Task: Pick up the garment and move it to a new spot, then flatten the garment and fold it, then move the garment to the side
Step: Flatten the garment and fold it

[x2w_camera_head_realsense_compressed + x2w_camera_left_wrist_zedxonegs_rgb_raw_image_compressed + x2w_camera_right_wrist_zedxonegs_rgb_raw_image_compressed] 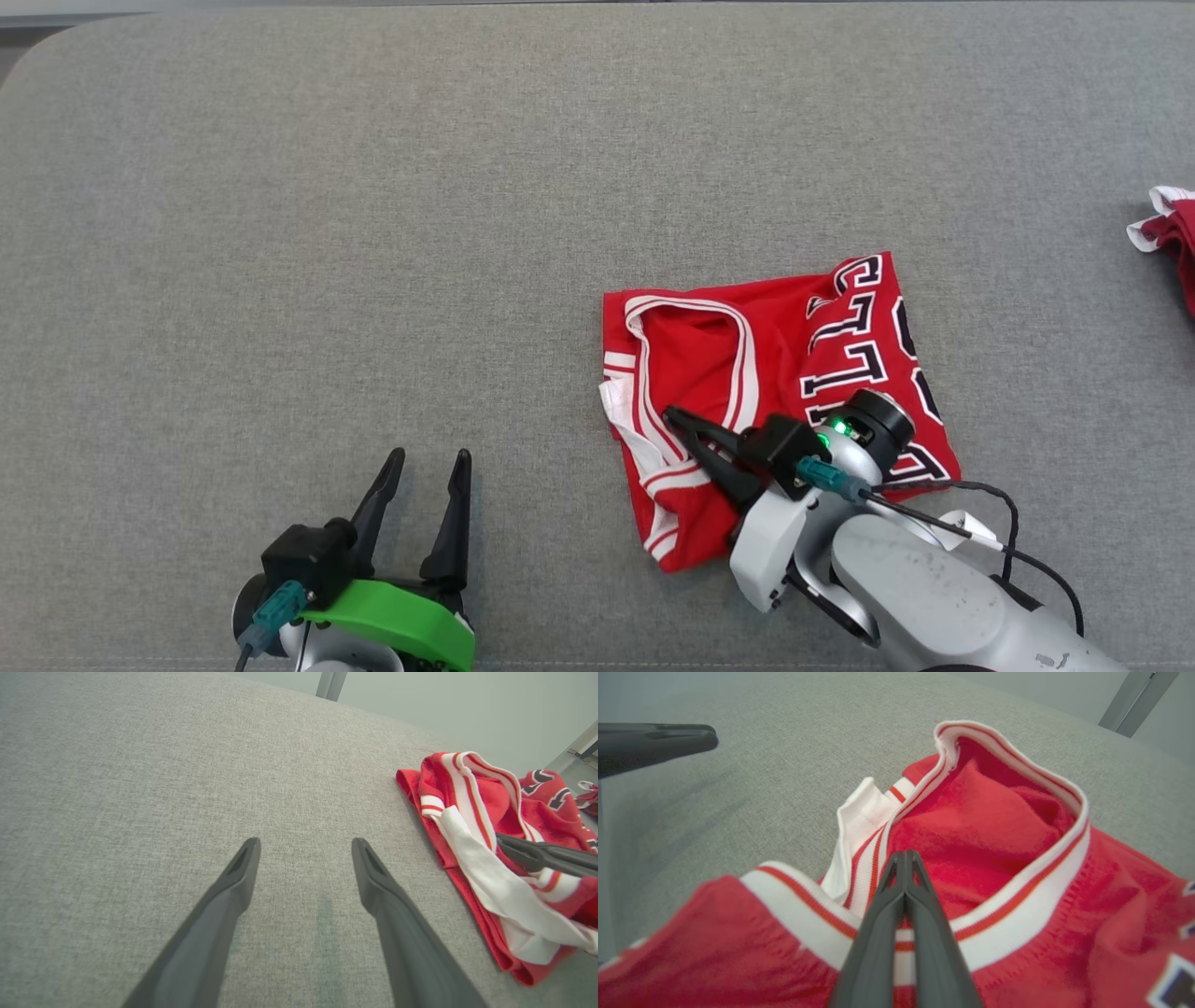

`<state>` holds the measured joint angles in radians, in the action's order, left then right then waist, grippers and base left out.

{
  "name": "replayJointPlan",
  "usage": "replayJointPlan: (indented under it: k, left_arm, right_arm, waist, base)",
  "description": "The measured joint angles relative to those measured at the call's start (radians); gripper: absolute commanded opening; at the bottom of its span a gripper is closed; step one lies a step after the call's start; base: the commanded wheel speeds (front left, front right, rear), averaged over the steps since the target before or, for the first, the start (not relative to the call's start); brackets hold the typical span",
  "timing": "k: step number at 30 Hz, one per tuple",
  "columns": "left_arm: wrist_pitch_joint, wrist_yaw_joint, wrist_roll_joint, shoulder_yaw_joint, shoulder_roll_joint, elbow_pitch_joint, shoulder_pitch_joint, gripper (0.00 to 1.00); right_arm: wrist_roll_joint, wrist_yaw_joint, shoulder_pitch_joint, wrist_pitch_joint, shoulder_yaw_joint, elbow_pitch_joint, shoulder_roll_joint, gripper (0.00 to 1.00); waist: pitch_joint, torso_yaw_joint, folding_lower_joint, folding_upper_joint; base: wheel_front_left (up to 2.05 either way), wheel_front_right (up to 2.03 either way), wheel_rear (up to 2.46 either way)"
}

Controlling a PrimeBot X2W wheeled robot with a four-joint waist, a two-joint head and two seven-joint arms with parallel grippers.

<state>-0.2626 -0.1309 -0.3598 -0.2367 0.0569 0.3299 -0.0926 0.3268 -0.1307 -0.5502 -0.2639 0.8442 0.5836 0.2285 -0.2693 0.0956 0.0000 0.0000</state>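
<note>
The garment [766,355] is a red jersey with white and red trim and dark lettering, lying folded and a bit rumpled on the grey cloth surface [373,233], right of centre. My right gripper [670,413] is shut and lies over the garment's near left part, its tip by the striped trim. In the right wrist view the right gripper [905,856] has its fingers pressed together above the garment [994,826], and I see no cloth between them. My left gripper [429,457] stands open over bare surface to the garment's left. The left wrist view shows the left gripper [306,847] with the garment [472,826] at its right.
Another red and white cloth [1172,233] lies at the far right edge of the surface. The right arm's dark fingers [546,856] cross the garment in the left wrist view. One finger of the left gripper [654,742] shows at the right wrist view's upper left.
</note>
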Motion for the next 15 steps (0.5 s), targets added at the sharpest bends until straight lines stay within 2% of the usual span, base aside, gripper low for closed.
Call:
replayJointPlan:
  k: [3, 10, 15]
  left_arm:
    - [0.000, 0.000, -0.003, 0.000, -0.001, 0.000, 0.003, 1.00]
    - [0.000, 0.000, -0.008, 0.004, -0.003, 0.005, 0.009, 1.00]
    - [0.000, 0.000, -0.008, 0.012, -0.004, 0.005, 0.016, 1.00]
  right_arm:
    - [-0.002, 0.000, 0.008, 0.000, 0.025, -0.038, 0.011, 0.00]
    - [0.066, 0.001, 0.016, -0.005, 0.130, 0.051, 0.014, 0.00]
    - [0.082, 0.000, 0.007, -0.002, 0.112, 0.018, 0.014, 0.00]
  waist:
    - [0.005, 0.005, 0.0000, 0.0000]
    - [0.015, 0.017, 0.0000, 0.0000]
    - [0.019, 0.012, 0.0000, 0.0000]
  base:
    - [0.00, 0.00, 0.00]
    - [0.00, 0.00, 0.00]
    - [0.00, 0.00, 0.00]
